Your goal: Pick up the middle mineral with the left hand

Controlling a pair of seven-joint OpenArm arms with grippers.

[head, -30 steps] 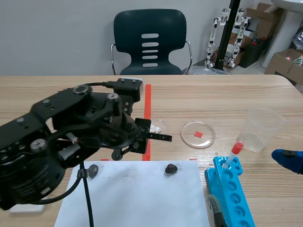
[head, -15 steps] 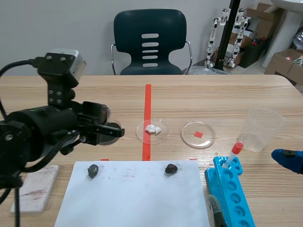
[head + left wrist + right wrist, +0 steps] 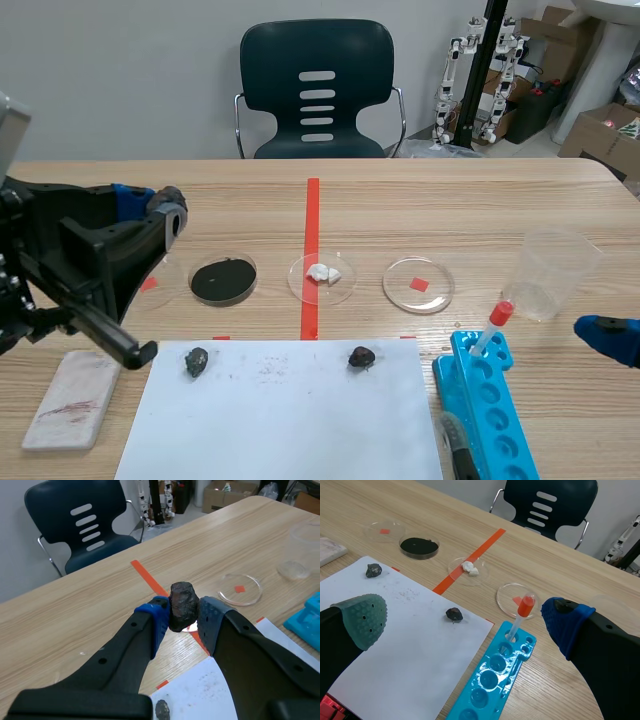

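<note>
dark mineral [image 3: 181, 603] clamped in left hand [image 3: 183, 616]

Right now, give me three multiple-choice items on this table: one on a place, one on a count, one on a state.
1. Where does the red-capped tube stand?
A) in the clear cup
B) in the blue rack
C) in a dish

2. How many dark stones lie on the white paper?
A) one
B) two
C) three

3. How is the left gripper?
A) open
B) shut on nothing
C) shut on a dark mineral

Key:
1 B: its lower end sits in a rack hole.
2 B: both lie near the sheet's far edge.
3 C: the mineral is pressed between the blue pads.
</note>
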